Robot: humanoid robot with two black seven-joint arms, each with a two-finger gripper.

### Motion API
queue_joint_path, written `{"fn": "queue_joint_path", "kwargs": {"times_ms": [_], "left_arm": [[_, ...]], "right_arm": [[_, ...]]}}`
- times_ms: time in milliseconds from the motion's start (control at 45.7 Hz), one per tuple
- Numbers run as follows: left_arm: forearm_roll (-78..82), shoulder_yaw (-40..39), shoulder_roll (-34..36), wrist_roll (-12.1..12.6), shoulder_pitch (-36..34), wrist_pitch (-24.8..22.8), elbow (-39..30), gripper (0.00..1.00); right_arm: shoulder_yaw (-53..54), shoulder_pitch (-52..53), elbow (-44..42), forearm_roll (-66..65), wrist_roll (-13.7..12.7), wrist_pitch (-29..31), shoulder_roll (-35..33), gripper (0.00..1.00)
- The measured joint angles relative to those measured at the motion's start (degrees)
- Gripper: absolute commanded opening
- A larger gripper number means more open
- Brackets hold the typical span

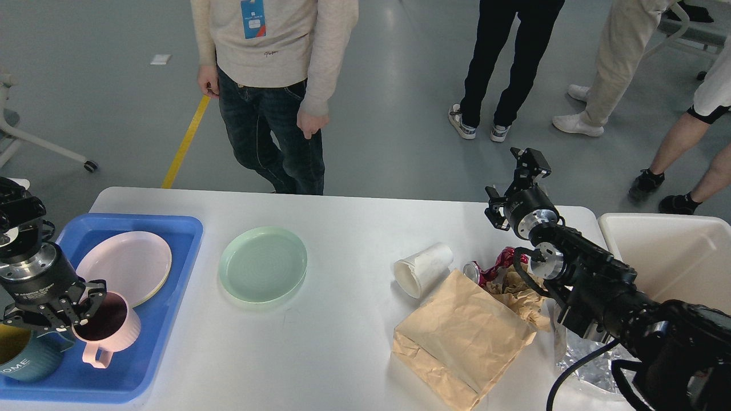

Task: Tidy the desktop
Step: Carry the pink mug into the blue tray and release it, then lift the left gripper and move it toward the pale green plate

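The left gripper [80,319], at lower left of the frame, is clamped on the rim of the pink mug [108,331], which stands upright over the blue tray [177,268], handle pointing toward the bottom edge. The desktop [342,342] extends rightward. The right gripper [528,162], upper right, is end-on; it is open and empty.

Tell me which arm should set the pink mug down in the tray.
Left. The left gripper already grips the pink mug by its rim, right above the blue tray. The right gripper is raised at the desktop's far right.
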Motion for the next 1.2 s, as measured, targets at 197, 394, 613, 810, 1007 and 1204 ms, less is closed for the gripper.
{"fn": "queue_joint_path", "kwargs": {"times_ms": [197,394,613,810,1007,1204], "left_arm": [[-0.1,-0.1,-1.3,0.1,3.0,0.0,2.5,0.00],[0.0,-0.1,-1.4,0.1,3.4,0.0,3.4,0.05],[0.1,0.0,-1.5,0.2,3.5,0.0,3.4,0.18],[0.1,-0.1,-1.5,0.1,3.4,0.0,3.4,0.40],[0.1,0.1,-1.5,-0.1,2.9,0.0,3.4,0.84],[0.3,1.2,-0.7,-0.1,-0.4,0.0,2.8,0.92]], "right_arm": [[0.0,0.0,0.0,0.0,0.0,0.0,0.0,1.00],[0.0,0.0,0.0,0.0,0.0,0.0,0.0,1.00],[0.0,0.0,0.0,0.0,0.0,0.0,0.0,1.00],[0.0,0.0,0.0,0.0,0.0,0.0,0.0,1.00],[0.0,0.0,0.0,0.0,0.0,0.0,0.0,1.00],[0.0,0.0,0.0,0.0,0.0,0.0,0.0,1.00]]}}
